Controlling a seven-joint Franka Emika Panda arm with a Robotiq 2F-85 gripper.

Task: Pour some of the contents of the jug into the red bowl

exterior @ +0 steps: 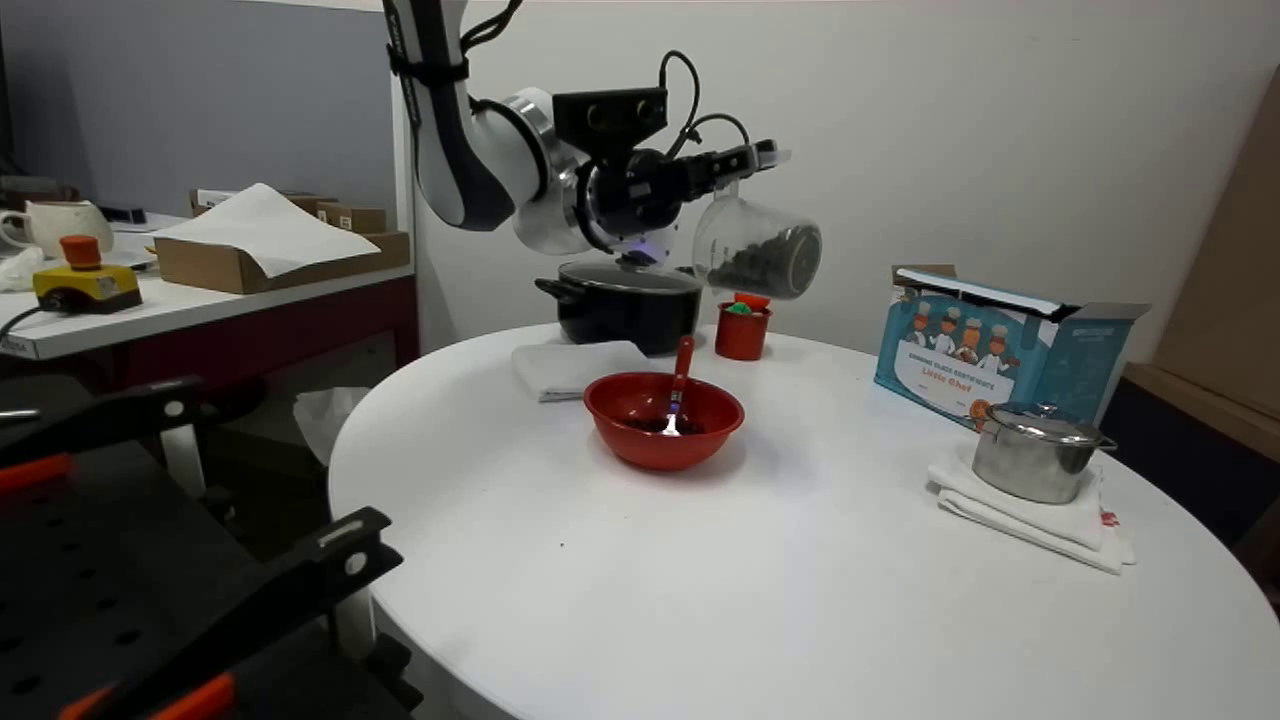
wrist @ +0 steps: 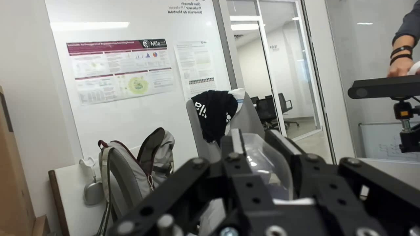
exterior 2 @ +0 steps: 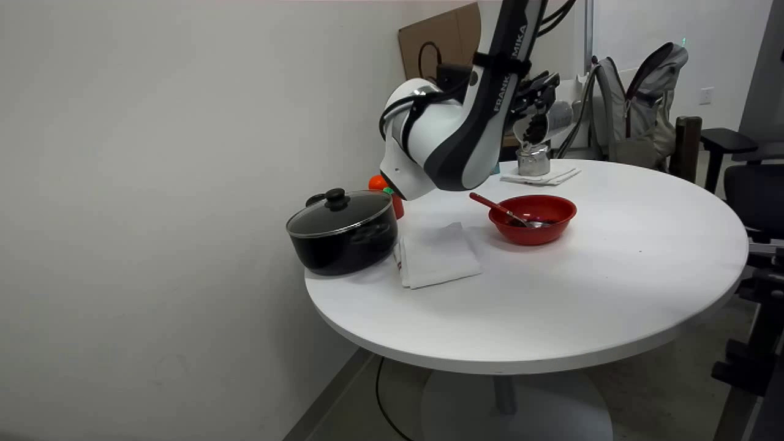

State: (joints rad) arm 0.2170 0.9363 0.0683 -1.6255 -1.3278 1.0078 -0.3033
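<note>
The jug [exterior: 757, 248] is clear plastic with dark chunky contents. It is held up off the table and tilted on its side, with the contents lying along its lower wall. It also shows in an exterior view [exterior 2: 558, 117] and, partly hidden behind the fingers, in the wrist view [wrist: 272, 167]. My gripper [exterior: 765, 157] is shut on the jug at its handle side; its fingers also show in the wrist view [wrist: 254, 134]. The red bowl [exterior: 640, 452] stands on the table below the jug's height, with dark bits and a red-handled utensil [exterior: 682, 375] in it; it also shows in an exterior view [exterior 2: 539, 236].
A black lidded pot [exterior: 625, 308] and a small red cup [exterior: 741, 335] stand near the wall. A folded white cloth [exterior: 570, 368] lies beside the bowl. A blue box [exterior: 960, 345] and a metal pot [exterior: 1035, 458] on a folded cloth are across the round table [exterior: 700, 590].
</note>
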